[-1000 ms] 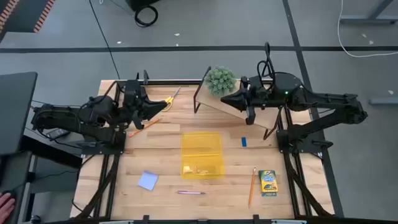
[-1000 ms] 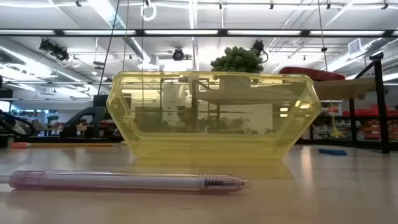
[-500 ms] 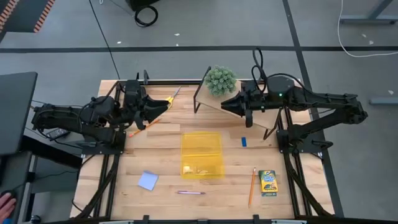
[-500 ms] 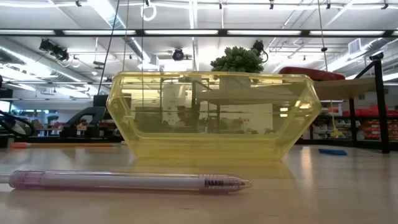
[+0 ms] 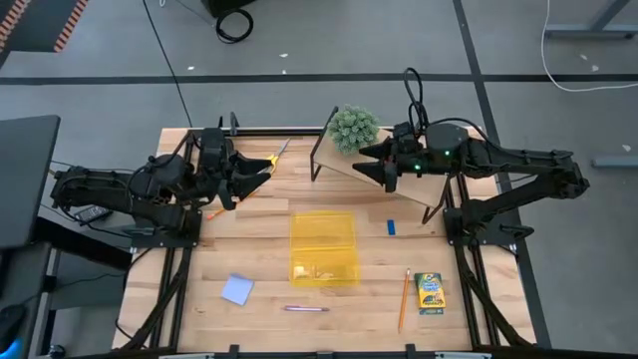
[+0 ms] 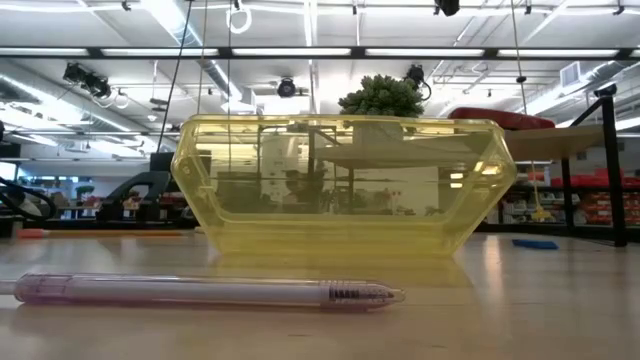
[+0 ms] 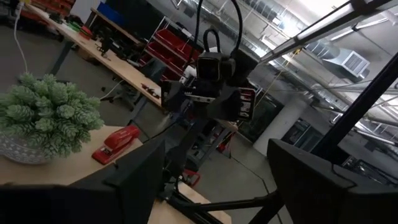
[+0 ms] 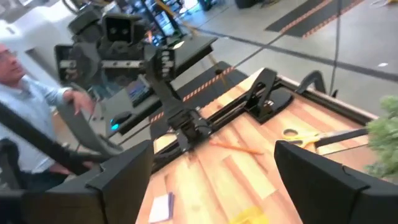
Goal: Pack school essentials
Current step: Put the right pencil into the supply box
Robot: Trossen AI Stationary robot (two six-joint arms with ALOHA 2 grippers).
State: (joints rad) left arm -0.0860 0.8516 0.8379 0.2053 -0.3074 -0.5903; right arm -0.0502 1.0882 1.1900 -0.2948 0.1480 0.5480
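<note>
The clear yellow box (image 5: 323,247) stands open at mid-table. Around it lie the school essentials. The blue eraser (image 5: 392,227) is to its right, and the pale blue notepad (image 5: 237,290) is near left. The pink pen (image 5: 305,309) lies in front. An orange pencil (image 5: 403,299) and the crayon box (image 5: 430,292) are near right. The yellow-handled scissors (image 5: 271,158) and another orange pencil (image 5: 224,204) lie far left. My left gripper (image 5: 261,177) hovers open above that pencil. My right gripper (image 5: 367,160) hovers open over the wooden shelf. Both hold nothing.
A wooden shelf (image 5: 419,184) on black legs stands at the far edge. It carries the green potted plant (image 5: 354,128) and a red stapler (image 7: 117,143). A person (image 8: 25,93) sits beyond the table's left side. The pink pen lies between the box and the near edge.
Both grippers have opened from shut while staying high above the table's far part. My right gripper has also rolled and tipped a little downward. Nothing on the table has moved.
</note>
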